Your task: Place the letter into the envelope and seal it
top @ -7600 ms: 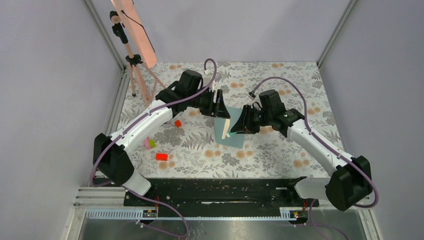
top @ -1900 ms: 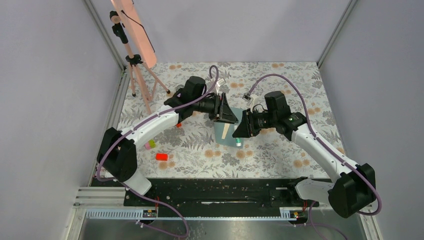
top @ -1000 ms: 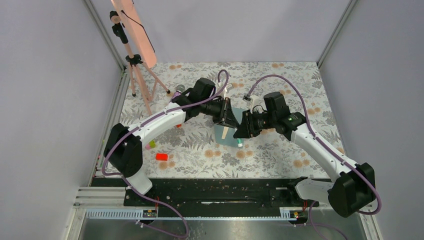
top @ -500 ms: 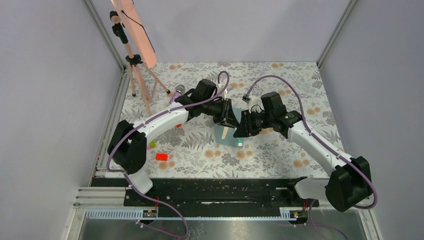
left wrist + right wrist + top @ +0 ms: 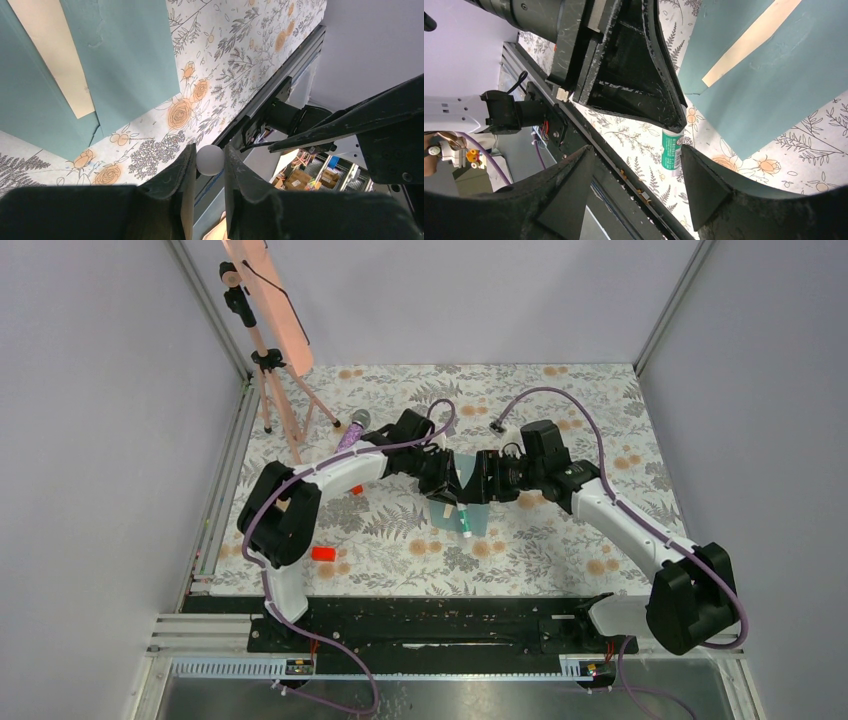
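Left gripper [image 5: 209, 151] pinches the white end of a green glue stick [image 5: 669, 151], its fingers nearly shut. Right gripper [image 5: 636, 150] is wide open and holds nothing. The letter [image 5: 749, 39] sits tucked in the teal envelope [image 5: 774, 90], one strip showing. The envelope lies flat on the flowery table [image 5: 400, 550].
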Robot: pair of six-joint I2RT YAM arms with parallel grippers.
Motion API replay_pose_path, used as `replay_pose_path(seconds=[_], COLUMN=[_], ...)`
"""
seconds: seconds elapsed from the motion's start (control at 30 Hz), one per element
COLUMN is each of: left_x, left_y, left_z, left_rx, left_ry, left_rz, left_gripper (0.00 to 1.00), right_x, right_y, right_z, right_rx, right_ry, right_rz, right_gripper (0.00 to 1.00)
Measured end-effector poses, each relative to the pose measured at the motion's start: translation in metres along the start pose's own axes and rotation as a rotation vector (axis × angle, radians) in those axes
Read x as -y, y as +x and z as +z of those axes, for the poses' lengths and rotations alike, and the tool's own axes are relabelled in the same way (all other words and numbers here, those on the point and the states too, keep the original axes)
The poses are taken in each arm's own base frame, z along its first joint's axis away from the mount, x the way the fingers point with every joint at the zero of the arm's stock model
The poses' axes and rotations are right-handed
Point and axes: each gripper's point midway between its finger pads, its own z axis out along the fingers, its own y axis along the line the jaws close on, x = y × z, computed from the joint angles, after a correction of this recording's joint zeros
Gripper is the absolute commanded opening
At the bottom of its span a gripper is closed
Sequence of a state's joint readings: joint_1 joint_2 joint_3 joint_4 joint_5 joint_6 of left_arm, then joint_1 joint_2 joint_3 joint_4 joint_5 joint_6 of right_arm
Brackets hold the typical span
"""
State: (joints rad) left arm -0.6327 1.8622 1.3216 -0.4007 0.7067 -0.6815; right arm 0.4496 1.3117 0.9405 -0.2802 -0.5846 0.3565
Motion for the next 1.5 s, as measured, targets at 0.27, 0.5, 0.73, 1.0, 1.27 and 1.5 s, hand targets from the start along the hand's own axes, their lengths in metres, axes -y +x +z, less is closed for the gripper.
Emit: replay_pose_path(seconds=[0.27, 0.5, 0.73, 1.0, 1.27, 1.5], left_x=[-0.002, -0.001, 0.003, 0.000, 0.007, 0.013], left_y=[-0.007, -0.011, -0.013, -0.017, -0.022, -0.025], left_z=[-0.004, -0.007, -0.007, -0.010, -0.014, -0.016], left_rx=[0.016, 0.026, 0.030, 0.039, 0.060, 0.073], left_ry=[0.005, 0.014, 0.034, 0.033, 0.050, 0.067], left_rz=[-0.020, -0.048, -0.056, -0.067, -0.071, -0.067], left_gripper=[0.00, 0.00, 0.00, 0.00, 0.00, 0.00], right_x=[0.014, 0.015, 0.016, 0.020, 0.016, 0.015], right_y=[0.016, 0.026, 0.029, 0.026, 0.030, 0.031], right_z=[0.008, 0.017, 0.028, 0.039, 0.040, 0.040], right_rx=[-0.012, -0.024, -0.038, -0.039, -0.049, -0.055], right_ry=[0.024, -0.017, -0.054, -0.068, -0.106, -0.119], right_rz=[0.062, 0.113, 0.160, 0.198, 0.208, 0.207], right_gripper=[0.72, 0.69, 0.57, 0.45, 0.58, 0.50])
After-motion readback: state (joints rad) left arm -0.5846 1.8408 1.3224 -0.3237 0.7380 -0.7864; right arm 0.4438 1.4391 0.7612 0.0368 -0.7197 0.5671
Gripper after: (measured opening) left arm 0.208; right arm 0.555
